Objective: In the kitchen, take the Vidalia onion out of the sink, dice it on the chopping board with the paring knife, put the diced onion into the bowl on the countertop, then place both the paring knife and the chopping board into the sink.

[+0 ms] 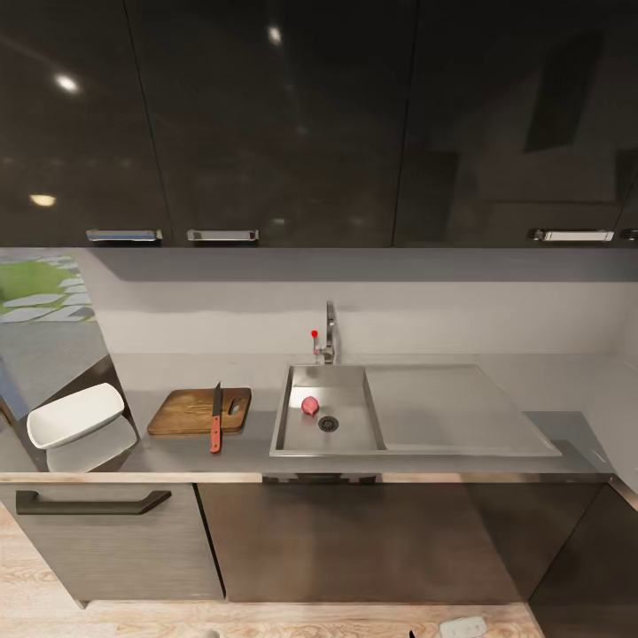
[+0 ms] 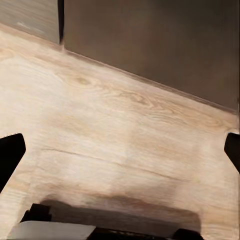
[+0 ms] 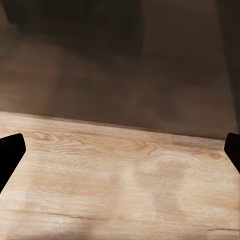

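Just above the pale wood-grain floor (image 2: pixel 120 150), the left pincer (image 2: pixel 120 155) and right pincer (image 3: pixel 120 155) hang wide open and empty, before dark cabinet fronts (image 3: pixel 120 65). On the smooth grey table (image 1: pixel 221 456) sit a glossy white rounded-square bowl (image 1: pixel 75 414), a brown wooden chopping board (image 1: pixel 190 412) bearing a red-handled paring knife (image 1: pixel 215 418), and a rectangular stainless-steel sink (image 1: pixel 350 434). In its basin, apparently touching nothing else, lies the small pinkish onion (image 1: pixel 309 405), near the drain.

above us we see glossy dark upper cabinets (image 1: pixel 275 115) with metal handles (image 1: pixel 221 236), a pale grey backsplash (image 1: pixel 443 315) beneath them, and light wood-grain floor (image 2: pixel 115 135) along a dark baseboard (image 3: pixel 120 65).
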You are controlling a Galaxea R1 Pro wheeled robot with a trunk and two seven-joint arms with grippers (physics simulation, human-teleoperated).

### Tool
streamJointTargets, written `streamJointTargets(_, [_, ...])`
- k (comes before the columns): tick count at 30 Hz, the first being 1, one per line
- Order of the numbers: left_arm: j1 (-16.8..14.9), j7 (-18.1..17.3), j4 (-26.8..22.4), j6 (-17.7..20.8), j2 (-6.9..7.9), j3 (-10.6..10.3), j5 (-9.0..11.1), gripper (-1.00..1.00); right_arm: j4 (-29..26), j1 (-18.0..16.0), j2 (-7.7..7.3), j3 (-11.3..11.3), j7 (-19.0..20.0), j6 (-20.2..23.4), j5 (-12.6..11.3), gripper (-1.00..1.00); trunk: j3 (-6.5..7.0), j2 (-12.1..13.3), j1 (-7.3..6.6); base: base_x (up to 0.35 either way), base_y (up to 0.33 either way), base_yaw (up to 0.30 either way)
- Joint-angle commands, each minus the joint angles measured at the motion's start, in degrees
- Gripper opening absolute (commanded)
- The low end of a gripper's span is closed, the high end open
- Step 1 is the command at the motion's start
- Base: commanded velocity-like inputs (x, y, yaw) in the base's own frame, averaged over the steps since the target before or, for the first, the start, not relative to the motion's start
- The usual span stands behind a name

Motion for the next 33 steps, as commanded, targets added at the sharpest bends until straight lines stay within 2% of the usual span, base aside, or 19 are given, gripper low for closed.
streamJointTargets(1, [-0.02,-0.1,-3.8,3.8,-1.97,-1.41,-1.66,1.0,0.04,-0.05,-0.05,0.48,-0.51,-0.09,0.02,1.0,-0.1,-0.1,0.03,0.0,0.0,0.0])
streamJointTargets(2, [-0.02,-0.08,-5.89,5.77,-2.91,-2.46,-2.25,1.0,0.04,-0.05,-0.07,0.48,-0.51,-0.09,0.02,1.0,-0.1,-0.1,0.03,0.0,0.0,0.0])
streamJointTargets(3, [-0.02,-0.05,-10.24,9.89,-4.48,-4.63,-3.31,1.0,0.04,-0.05,-0.07,0.48,-0.51,-0.09,0.02,1.0,-0.1,-0.1,0.03,0.0,0.0,0.0])
streamJointTargets(5, [-0.02,-0.03,-14.45,14.22,-5.58,-6.84,-4.06,1.0,0.04,-0.05,-0.07,0.48,-0.51,-0.09,0.02,1.0,-0.1,-0.1,0.03,0.0,0.0,0.0])
streamJointTargets(6, [-0.02,-0.03,-18.41,18.66,-6.35,-8.99,-4.51,1.0,0.04,-0.05,-0.06,0.48,-0.51,-0.09,0.02,1.0,-0.1,-0.1,0.03,0.0,0.0,0.0])
streamJointTargets(7, [-0.02,-0.04,-20.34,20.84,-6.65,-10.06,-4.67,1.0,0.04,-0.05,-0.06,0.48,-0.51,-0.09,0.02,1.0,-0.1,-0.1,0.03,0.0,0.0,0.0])
streamJointTargets(8, [-0.02,-0.05,-24.26,24.97,-7.07,-12.21,-4.87,1.0,0.04,-0.05,-0.05,0.48,-0.51,-0.09,0.02,1.0,-0.1,-0.1,0.03,0.0,0.0,0.0])
streamJointTargets(9, [-0.02,-0.06,-26.31,26.91,-7.23,-13.3,-4.93,1.0,0.04,-0.05,-0.05,0.48,-0.51,-0.09,0.02,1.0,-0.1,-0.1,0.03,0.0,0.0,0.0])
streamJointTargets(10, [-0.02,-0.07,-32.72,32.13,-7.59,-16.81,-4.98,1.0,0.04,-0.05,-0.06,0.48,-0.51,-0.09,0.02,1.0,-0.1,-0.1,0.03,0.0,0.0,0.0])
streamJointTargets(11, [-0.02,-0.07,-34.89,33.71,-7.69,-18.06,-4.96,1.0,0.04,-0.05,-0.05,0.48,-0.51,-0.09,0.02,1.0,-0.1,-0.1,0.03,0.0,0.0,0.0])
streamJointTargets(12, [-0.02,-0.1,-45.86,41.5,-7.97,-24.37,-4.04,1.0,0.04,-0.05,-0.06,0.48,-0.51,-0.09,0.02,1.0,-0.1,-0.1,0.03,0.0,0.0,0.0])
streamJointTargets(14, [-0.02,-0.12,-50.5,44.74,-8.01,-26.62,-2.99,1.0,0.04,-0.05,-0.07,0.48,-0.51,-0.09,0.02,1.0,-0.1,-0.1,0.03,0.0,0.0,0.0])
streamJointTargets(15, [-0.02,-0.14,-55.28,48.05,-8.05,-28.66,-1.53,1.0,0.04,-0.05,-0.06,0.48,-0.51,-0.09,0.02,1.0,-0.1,-0.1,0.03,0.0,0.0,0.0])
streamJointTargets(16, [-0.02,-0.14,-57.67,49.68,-8.04,-29.66,-0.71,1.0,0.04,-0.05,-0.05,0.48,-0.51,-0.09,0.02,1.0,-0.1,-0.1,0.03,0.0,0.0,0.0])
streamJointTargets(18, [-0.02,-0.2,-66.83,55.48,-7.98,-33.77,2.95,1.0,0.04,-0.05,-0.04,0.48,-0.51,-0.09,0.02,1.0,-0.1,-0.1,0.03,0.0,0.0,0.0])
streamJointTargets(22, [-0.02,-0.24,-77.81,60.33,-7.92,-39.04,7.37,1.0,0.04,-0.05,-0.04,0.48,-0.51,-0.09,0.02,1.0,-0.1,-0.1,0.03,0.0,0.0,0.0])
streamJointTargets(23, [-0.02,-0.21,-80.48,61.02,-7.93,-40.42,8.04,1.0,0.06,-0.05,-0.04,0.48,-0.51,-0.09,0.02,1.0,-0.1,-0.1,0.03,0.0,0.0,0.0])
streamJointTargets(26, [-0.08,-0.18,-83.57,61.77,-7.96,-42.51,8.77,1.0,0.06,-0.05,-0.04,0.48,-0.51,-0.09,0.02,1.0,-0.1,-0.1,0.03,0.0,0.0,0.0])
streamJointTargets(33, [-1.99,-0.16,-85.48,63.45,-8.05,-43.94,9.37,1.0,0.46,-0.05,-0.04,0.48,-0.51,-0.09,0.02,1.0,-0.1,-0.1,0.03,0.0,0.0,0.0])
